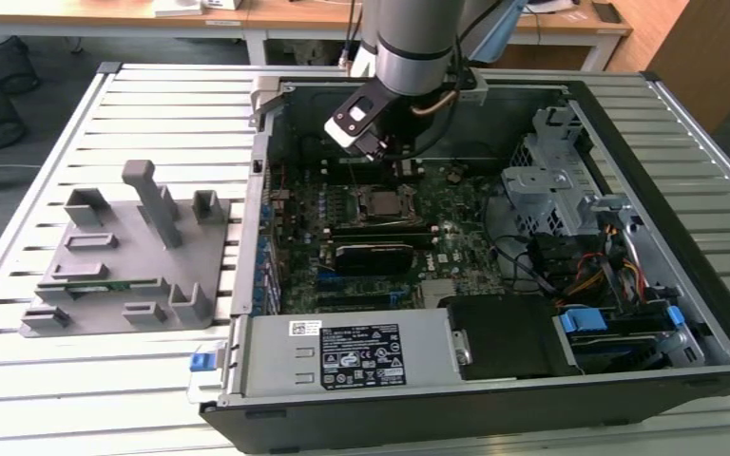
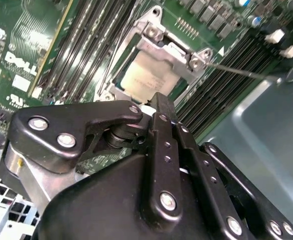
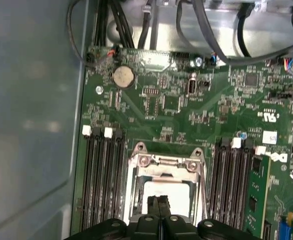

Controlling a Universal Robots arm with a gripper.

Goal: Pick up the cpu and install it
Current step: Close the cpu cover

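Closed jaws overlap one edge of cpu (image 3: 179,192).

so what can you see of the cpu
The cpu is a small flat square chip with a pale silvery, metal-looking top. It lies level inside the shiny metal socket frame on the green motherboard, between rows of memory slots. The gripper, fingers together, hangs over one edge; contact cannot be told.

Pale slatted counter (image 1: 163,114) carries open computer case (image 1: 467,423); grey moulded fixture (image 1: 124,266) just beside case, exterior view's left.
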